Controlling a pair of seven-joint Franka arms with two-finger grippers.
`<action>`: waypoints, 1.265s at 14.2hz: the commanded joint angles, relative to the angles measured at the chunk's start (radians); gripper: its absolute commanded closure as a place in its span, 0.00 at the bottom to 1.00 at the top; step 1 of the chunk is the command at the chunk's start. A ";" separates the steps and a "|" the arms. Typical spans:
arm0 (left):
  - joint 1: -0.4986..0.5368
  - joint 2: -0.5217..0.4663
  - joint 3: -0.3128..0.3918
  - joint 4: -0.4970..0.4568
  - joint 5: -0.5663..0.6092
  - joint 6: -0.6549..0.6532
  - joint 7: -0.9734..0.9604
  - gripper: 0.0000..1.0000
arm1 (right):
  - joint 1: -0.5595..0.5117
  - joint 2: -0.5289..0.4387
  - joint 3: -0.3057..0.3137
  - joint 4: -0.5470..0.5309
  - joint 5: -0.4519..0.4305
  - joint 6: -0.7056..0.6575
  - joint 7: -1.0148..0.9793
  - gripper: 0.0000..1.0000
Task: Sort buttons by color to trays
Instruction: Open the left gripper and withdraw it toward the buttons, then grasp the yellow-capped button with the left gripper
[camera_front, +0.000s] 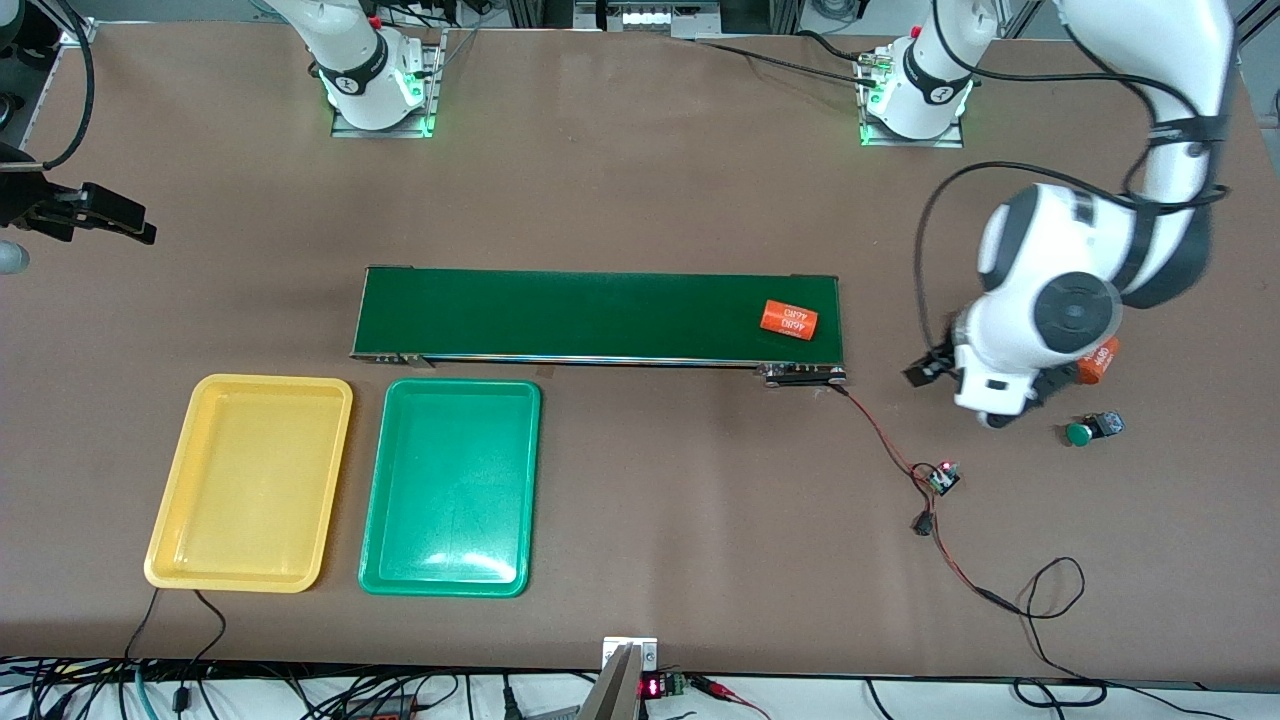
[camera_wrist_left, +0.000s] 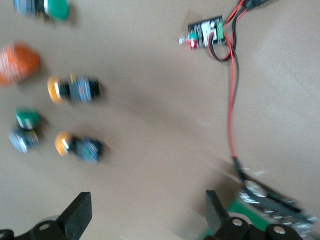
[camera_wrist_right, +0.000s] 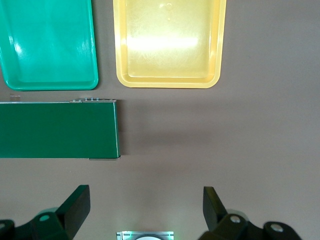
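In the left wrist view, two yellow-orange buttons (camera_wrist_left: 75, 90) (camera_wrist_left: 77, 146) and two green buttons (camera_wrist_left: 54, 9) (camera_wrist_left: 25, 129) lie on the table. My left gripper (camera_wrist_left: 147, 202) is open and empty above bare table between them and the conveyor's end. The front view shows only one green button (camera_front: 1090, 430); the left arm (camera_front: 1050, 310) hides the others. The yellow tray (camera_front: 250, 482) and the green tray (camera_front: 450, 488) lie side by side, both empty, nearer to the front camera than the conveyor. My right gripper (camera_wrist_right: 145, 197) is open and empty, high over the table near its base.
A dark-green conveyor belt (camera_front: 600, 315) carries an orange cylinder (camera_front: 788, 319) at the left arm's end. Another orange cylinder (camera_front: 1100, 360) lies beside the buttons. A small circuit board (camera_front: 940, 477) with red and black wires (camera_front: 885, 435) lies between the conveyor and the buttons.
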 joint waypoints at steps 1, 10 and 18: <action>0.105 0.010 -0.010 0.074 0.026 -0.029 0.389 0.00 | -0.011 -0.001 0.005 0.007 0.001 -0.013 -0.016 0.00; 0.331 0.107 -0.050 0.162 0.175 0.010 1.083 0.00 | -0.009 -0.001 0.005 0.007 0.001 -0.013 -0.016 0.00; 0.360 0.193 -0.085 0.208 0.111 0.029 0.952 0.00 | -0.011 -0.001 0.005 0.007 0.001 -0.014 -0.016 0.00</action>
